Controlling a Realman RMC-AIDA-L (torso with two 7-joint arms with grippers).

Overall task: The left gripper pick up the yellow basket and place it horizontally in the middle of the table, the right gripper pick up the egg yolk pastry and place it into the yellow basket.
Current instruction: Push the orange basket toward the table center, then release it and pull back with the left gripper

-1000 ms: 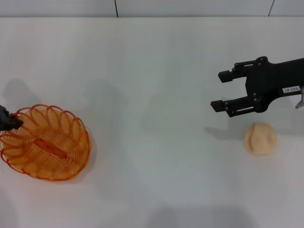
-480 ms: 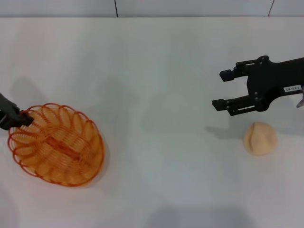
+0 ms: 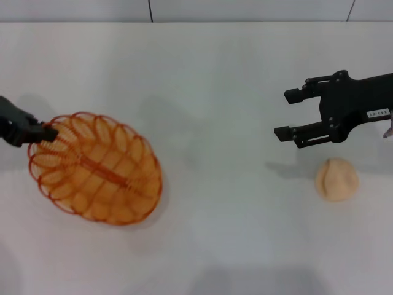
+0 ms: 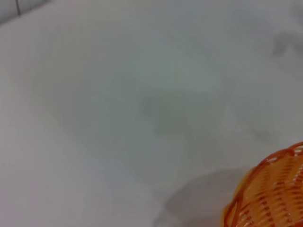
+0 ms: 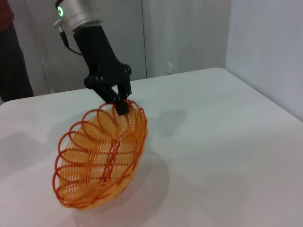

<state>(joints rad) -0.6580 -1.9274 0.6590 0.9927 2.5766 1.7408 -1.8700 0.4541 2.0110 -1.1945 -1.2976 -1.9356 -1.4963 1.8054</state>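
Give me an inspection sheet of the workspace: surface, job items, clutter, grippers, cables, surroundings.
Surface: white table, bare between items.
Job items: basket on the robot's left, tilted and hanging from its rim; pastry on the right, on the table.
Clutter: nothing seen.
Grippers: left gripper shut on the basket rim; right gripper open, above the table beside the pastry, holding nothing.
Cables: one thin cable by the left arm's silver cylinder.
Surroundings: pale walls, a door behind the table.

Left gripper [image 5: 118,101] was black, 2-fingered, on a silver cyl. w/ green ring light. Right gripper [image 3: 293,114]: black, small white label.
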